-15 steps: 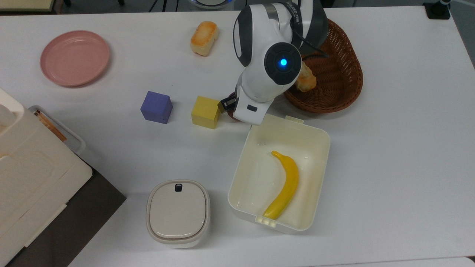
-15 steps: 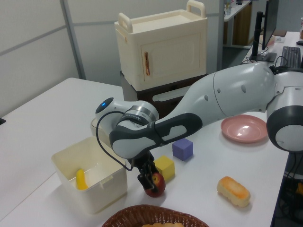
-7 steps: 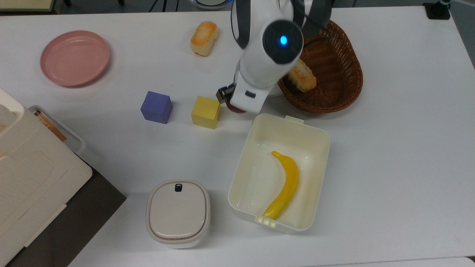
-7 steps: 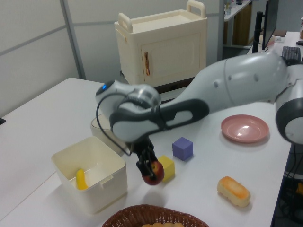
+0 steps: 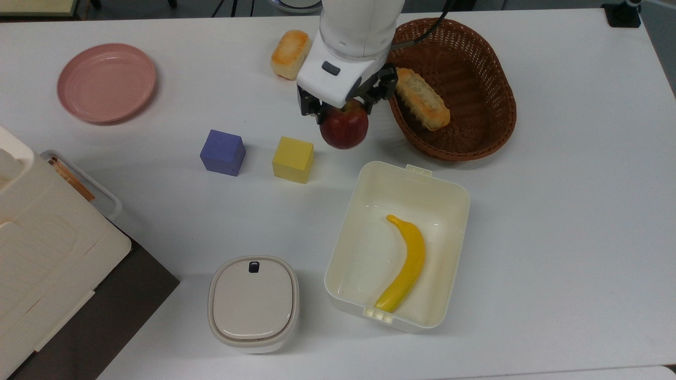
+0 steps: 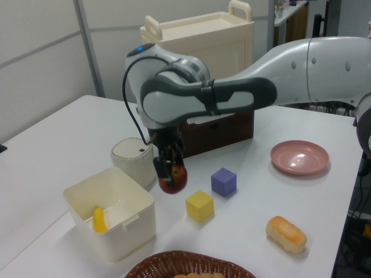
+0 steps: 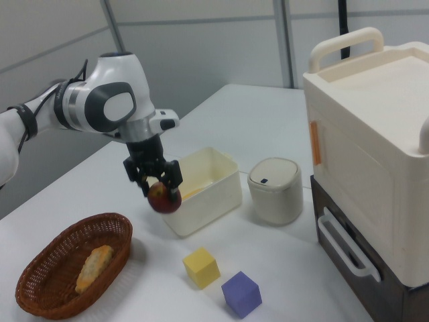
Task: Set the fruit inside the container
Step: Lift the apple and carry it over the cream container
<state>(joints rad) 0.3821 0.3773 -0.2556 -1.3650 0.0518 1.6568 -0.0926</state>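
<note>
Gripper fingers clamped on the apple, held in the air above the counter, between the yellow cube, basket and tub.

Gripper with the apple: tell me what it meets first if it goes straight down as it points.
Probably bare table: the gripper holds the apple beside the yellow cube, short of the tub; depth is uncertain.
</note>
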